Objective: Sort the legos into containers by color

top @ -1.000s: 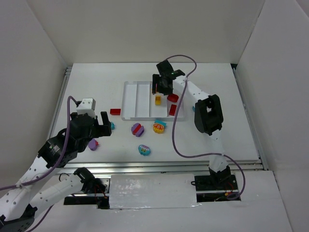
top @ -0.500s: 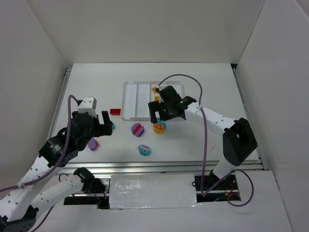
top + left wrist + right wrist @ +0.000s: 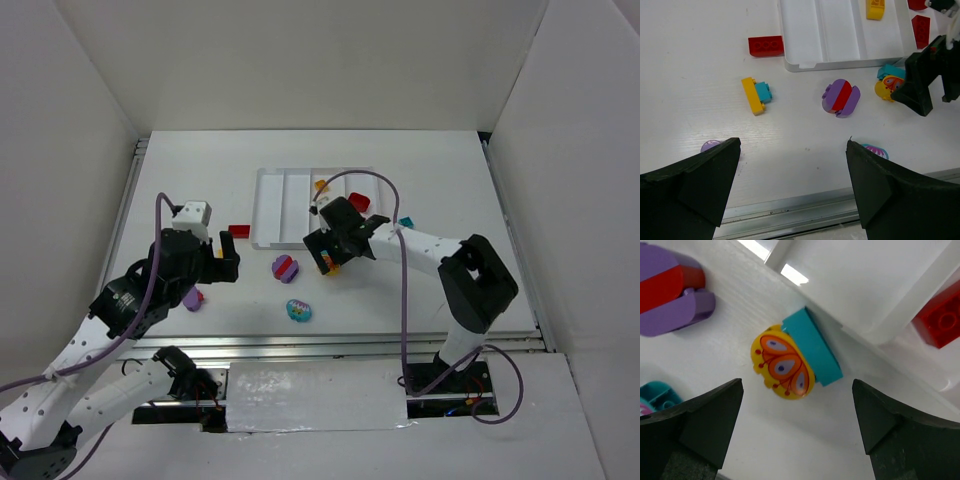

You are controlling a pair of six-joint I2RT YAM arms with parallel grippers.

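Observation:
The white tray point(image 3: 285, 205) has long compartments; yellow bricks point(image 3: 875, 9) lie in one and red bricks point(image 3: 921, 27) in the one to its right. My right gripper point(image 3: 325, 256) is open and low over the table by the tray's near edge. A yellow butterfly piece point(image 3: 783, 365) joined to a teal brick point(image 3: 812, 347) lies just beyond its tips point(image 3: 797, 385). My left gripper point(image 3: 792, 145) hangs open and empty above the table, left of the tray point(image 3: 840, 35). Loose legos: a red brick point(image 3: 766, 46), a yellow-teal brick point(image 3: 756, 94), a purple-red round piece point(image 3: 841, 97).
A small purple piece point(image 3: 192, 298) lies under my left arm. A teal-pink round piece point(image 3: 298, 310) sits near the front rail. A teal brick point(image 3: 405, 222) lies right of the tray. White walls stand on three sides, and a metal rail point(image 3: 790, 210) runs along the near edge.
My right gripper opened at the tray's far end, where a yellow piece now lies. It then swung back to the tray's near edge, over the butterfly piece. The left arm barely shifted.

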